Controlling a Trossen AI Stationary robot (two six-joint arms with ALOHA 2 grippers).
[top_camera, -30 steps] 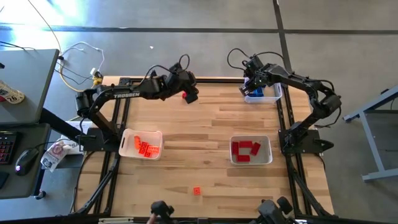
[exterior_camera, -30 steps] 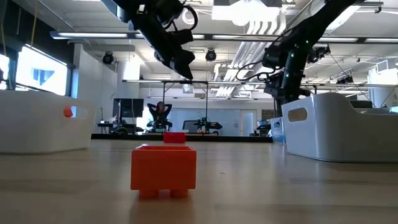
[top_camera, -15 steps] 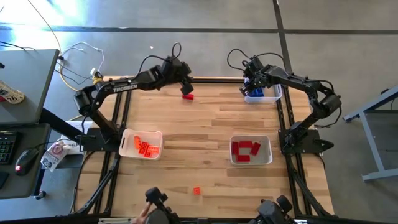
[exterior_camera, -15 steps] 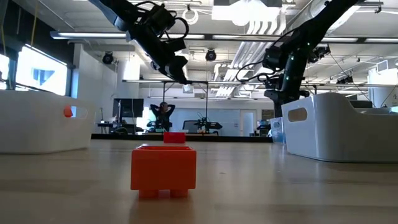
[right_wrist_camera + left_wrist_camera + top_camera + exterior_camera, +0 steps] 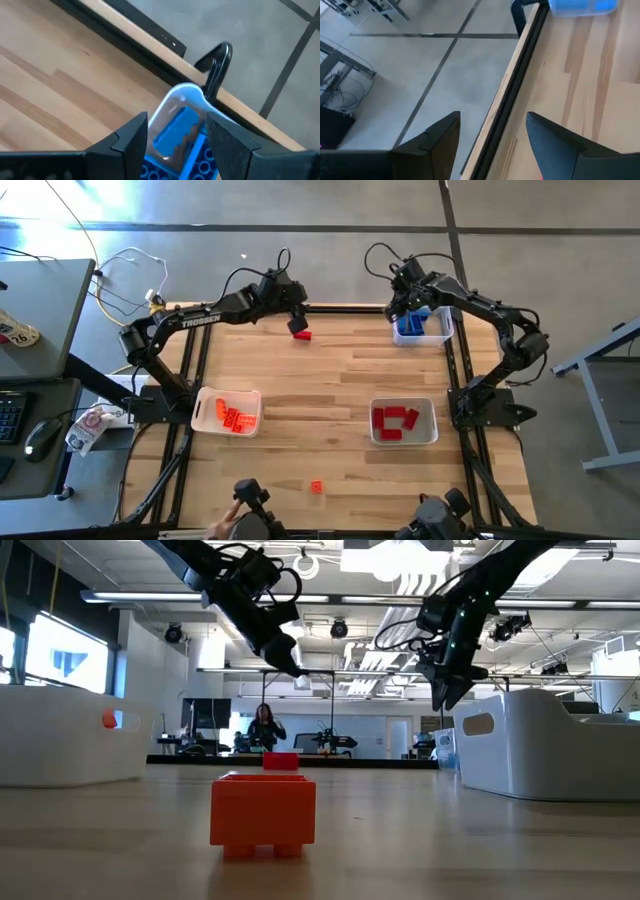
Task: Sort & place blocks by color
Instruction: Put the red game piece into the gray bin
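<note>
An orange block [image 5: 263,813] sits alone near the table's front edge, its long side square to the low camera, with bare wood open all around it; from above it shows as a small orange brick [image 5: 316,487] well clear of both trays. Behind it, the left white tray [image 5: 203,402] holds orange blocks [image 5: 233,419] lying at mixed angles, and the right white tray [image 5: 431,408] holds red blocks [image 5: 394,421], with a wide strip of empty tabletop between the two. Farther back, a single red block [image 5: 302,334] lies close to the far edge, its long axis roughly along that edge. The left gripper [image 5: 297,321] hangs just beyond and above it, fingers [image 5: 436,141] spread with nothing between them and the table's black border rail running between the tips. At the far right corner, the right gripper [image 5: 402,305] is raised over the far tray [image 5: 444,332] of blue blocks [image 5: 175,131], its fingers [image 5: 131,137] parted and empty, the blocks lying below and between them.
</note>
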